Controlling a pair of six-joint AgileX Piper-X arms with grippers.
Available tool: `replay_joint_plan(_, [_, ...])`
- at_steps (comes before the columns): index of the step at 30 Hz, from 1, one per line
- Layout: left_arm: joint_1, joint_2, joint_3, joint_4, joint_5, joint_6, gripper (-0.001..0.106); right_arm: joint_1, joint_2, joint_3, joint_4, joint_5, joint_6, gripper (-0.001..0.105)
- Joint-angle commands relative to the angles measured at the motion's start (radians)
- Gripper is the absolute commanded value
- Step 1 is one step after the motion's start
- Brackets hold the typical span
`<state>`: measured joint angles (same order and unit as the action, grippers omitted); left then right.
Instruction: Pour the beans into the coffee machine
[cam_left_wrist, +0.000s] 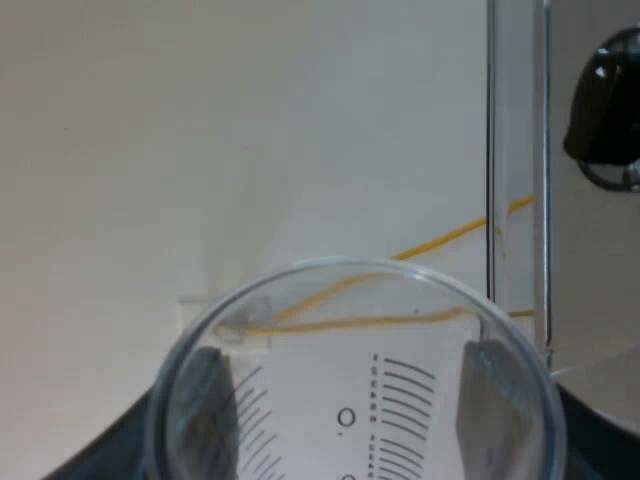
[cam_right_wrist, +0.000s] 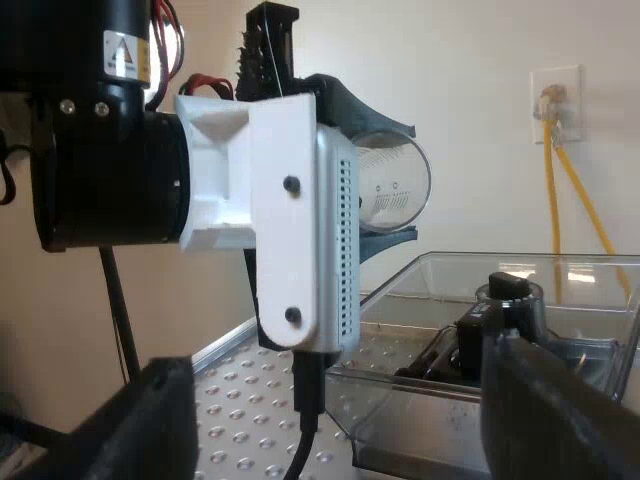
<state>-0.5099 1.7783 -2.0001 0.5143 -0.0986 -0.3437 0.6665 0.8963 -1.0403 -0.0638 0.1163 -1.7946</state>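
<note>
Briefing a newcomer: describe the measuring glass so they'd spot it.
Find the clear bean hopper. Beside its wall, the left gripper holds the measuring glass tipped on its side. It's the see-through cylinder with printed black scale lines, unlike the black knob.

1. Clamps the two-fingered black left gripper (cam_left_wrist: 345, 420) on a clear plastic measuring glass (cam_left_wrist: 350, 290), one finger (cam_left_wrist: 490, 405) pressed to each side of its wall
2. Carries that gripper out ahead of a white ribbed wrist housing (cam_right_wrist: 300, 220) and a black cylindrical arm link (cam_right_wrist: 100, 180), all roughly level
3. Holds the two-fingered black right gripper (cam_right_wrist: 350, 420) spread wide, its broad dark fingers (cam_right_wrist: 150, 425) well apart
</note>
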Motion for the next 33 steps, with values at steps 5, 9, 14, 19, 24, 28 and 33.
replay_joint_plan(5, [0.001,0.005,-0.007,-0.020,-0.014,0.133,0.028,0.001,-0.012,-0.004,-0.005,-0.001,-0.003,0.062])
replay_joint_plan(9, [0.001,0.011,-0.007,-0.018,-0.014,0.222,0.028,0.001,-0.012,-0.004,-0.005,-0.001,-0.003,0.062])
replay_joint_plan(14, [0.001,0.012,-0.007,-0.018,-0.014,0.279,0.028,0.001,-0.012,-0.004,-0.005,-0.001,-0.003,0.062])
replay_joint_plan(19, [0.001,0.012,-0.007,-0.018,-0.014,0.382,0.028,0.001,-0.012,-0.004,-0.005,-0.001,0.000,0.062])
replay_joint_plan(24, [0.001,0.012,-0.007,-0.018,-0.014,0.494,0.028,0.001,-0.012,-0.004,-0.005,-0.001,0.004,0.062])
replay_joint_plan(28, [0.001,0.012,-0.007,-0.018,0.014,0.637,0.028,0.001,-0.012,-0.004,-0.005,-0.001,0.004,0.062])
replay_joint_plan(33, [0.001,0.012,-0.007,-0.018,0.052,0.726,0.028,0.001,-0.012,-0.004,-0.005,-0.001,0.004,0.062])
